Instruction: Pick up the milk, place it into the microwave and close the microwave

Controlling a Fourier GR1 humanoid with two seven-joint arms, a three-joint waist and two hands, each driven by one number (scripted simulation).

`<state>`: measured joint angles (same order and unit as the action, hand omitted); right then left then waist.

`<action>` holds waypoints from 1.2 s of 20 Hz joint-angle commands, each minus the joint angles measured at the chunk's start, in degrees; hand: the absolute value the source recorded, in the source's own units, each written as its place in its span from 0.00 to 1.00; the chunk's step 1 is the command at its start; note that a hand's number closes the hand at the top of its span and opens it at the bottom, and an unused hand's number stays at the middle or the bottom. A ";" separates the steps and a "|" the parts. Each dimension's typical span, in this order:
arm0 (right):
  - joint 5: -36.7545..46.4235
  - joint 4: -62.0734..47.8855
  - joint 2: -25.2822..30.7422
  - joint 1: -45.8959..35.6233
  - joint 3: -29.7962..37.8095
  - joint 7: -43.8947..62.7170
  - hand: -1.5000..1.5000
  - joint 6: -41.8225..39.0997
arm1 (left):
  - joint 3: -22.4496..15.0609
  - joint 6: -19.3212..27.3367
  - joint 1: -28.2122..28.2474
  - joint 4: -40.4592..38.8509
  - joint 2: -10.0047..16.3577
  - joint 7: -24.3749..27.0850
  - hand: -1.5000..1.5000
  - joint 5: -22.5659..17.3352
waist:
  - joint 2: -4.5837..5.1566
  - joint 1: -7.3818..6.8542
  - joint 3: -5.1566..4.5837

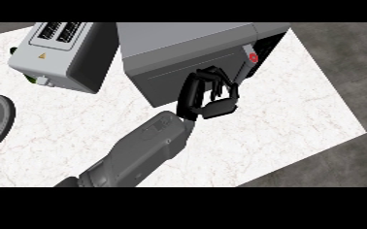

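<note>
The grey microwave (188,43) stands at the back middle of the counter. Its dark door (172,75) is swung nearly flush with the body. A narrow dark control panel shows at the door's right end, beside the red-tipped door handle. The milk shows nowhere in this view. My right hand (215,106) is at the door's front near its right end. Its fingers (212,77) are loosely bent, touch the door face and hold nothing. The grey forearm (143,148) comes in from the lower left. My left hand does not show.
A grey toaster (57,53) stands at the back left, close to the microwave. The rim of a dark round object (4,116) shows at the left edge. The white marbled counter (287,106) ends in a slanted edge at the right and lower right.
</note>
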<state>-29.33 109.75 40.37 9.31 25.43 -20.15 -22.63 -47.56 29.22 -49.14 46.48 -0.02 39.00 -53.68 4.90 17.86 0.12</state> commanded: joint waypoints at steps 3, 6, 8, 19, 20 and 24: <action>-1.15 -3.11 1.78 -1.35 0.94 -0.01 0.00 -1.56 | 2.26 -0.77 -5.69 -4.73 0.02 -0.69 1.00 -1.71 | 0.97 0.20 0.00; -2.41 -4.34 1.44 -1.65 0.54 -0.31 0.00 -2.47 | 1.83 -0.60 -6.05 -4.40 0.02 -0.41 1.00 -2.65 | 0.87 0.59 0.07; -4.16 -5.71 1.38 -2.30 1.05 -0.41 0.00 -2.91 | 1.75 -0.54 -5.86 -4.72 0.02 -0.08 1.00 -3.01 | 1.04 0.68 0.12; -8.08 -11.57 3.90 -5.46 2.38 -0.23 0.00 -5.80 | -0.25 -0.45 -6.78 -5.32 0.02 1.41 1.00 -4.99 | 1.00 0.11 0.08; -8.45 -12.22 3.98 -5.65 2.41 -0.13 0.00 -5.99 | -0.12 -0.71 -7.46 -5.38 0.02 1.01 1.00 -5.30 | 0.97 -0.03 0.10; -9.00 -13.85 5.35 -6.66 2.87 -0.22 0.00 -7.25 | -0.75 -0.86 -7.00 -6.07 0.02 1.73 1.00 -6.02 | 1.22 -0.19 0.04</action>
<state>-37.46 97.49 44.64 3.57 27.86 -20.46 -28.87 -50.67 29.40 -51.14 45.13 -0.02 42.40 -58.60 5.32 17.30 0.35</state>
